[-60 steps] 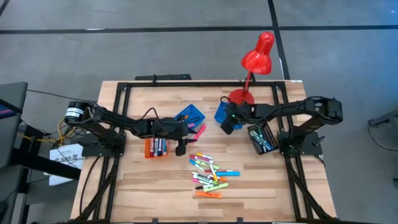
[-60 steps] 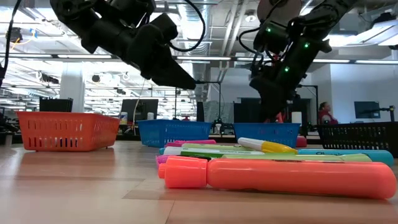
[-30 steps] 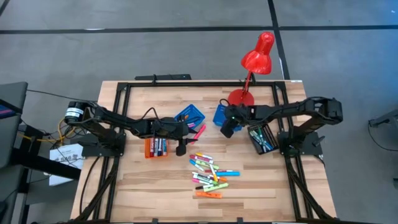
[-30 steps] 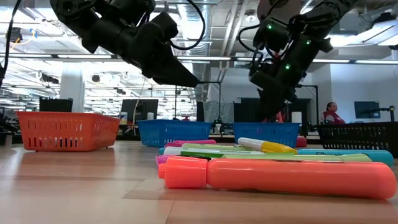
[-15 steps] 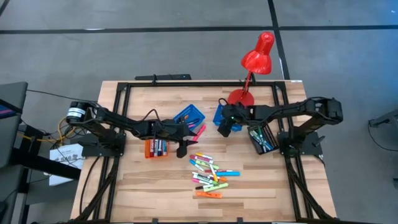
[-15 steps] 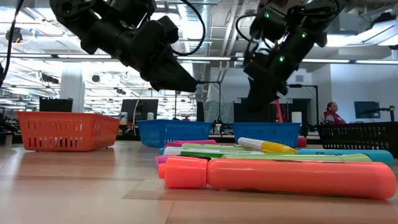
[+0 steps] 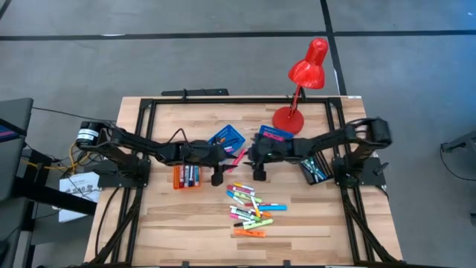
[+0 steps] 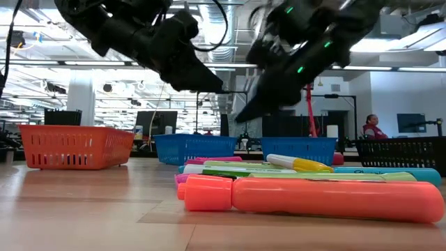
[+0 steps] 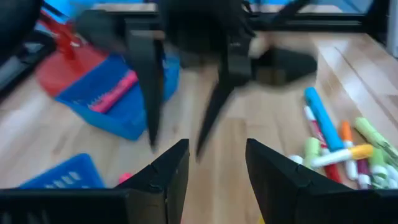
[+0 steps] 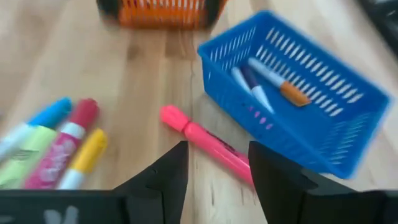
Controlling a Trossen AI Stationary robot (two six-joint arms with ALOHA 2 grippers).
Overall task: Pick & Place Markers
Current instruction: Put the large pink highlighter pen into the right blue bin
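- My left gripper (image 7: 216, 179) hangs above the desk (image 7: 163, 223) near its middle, at 6 o'clock from the left blue tray (image 7: 226, 138); its fingers stand apart with nothing between them.
- My right gripper (image 7: 259, 173) is just across from it, at 3 o'clock of the left one, also over the middle of the desk; its fingers are spread and grip nothing.
- The markers (image 7: 249, 208) lie mostly in one loose pile on the desk at 5 o'clock from both grippers; I count roughly a dozen there, in green, yellow, pink, blue and orange, though they overlap too much for an exact count.
- One pink marker (image 10: 205, 144) lies alone on the wood, just beside the left blue tray and between my two grippers.
- I count four trays: one orange tray (image 7: 187, 176) at 9 o'clock of my left gripper, two blue ones, and one black tray (image 7: 314, 167) at 3 o'clock of my right gripper.
- The orange tray holds a row of about five markers; the left blue tray shows three in my right wrist view; the right blue tray (image 7: 274, 135) holds at least one pink one; the black tray holds a few blue-green ones.
- One red lamp (image 7: 306, 71) stands at the desk's far edge, at 1 o'clock from my right gripper.
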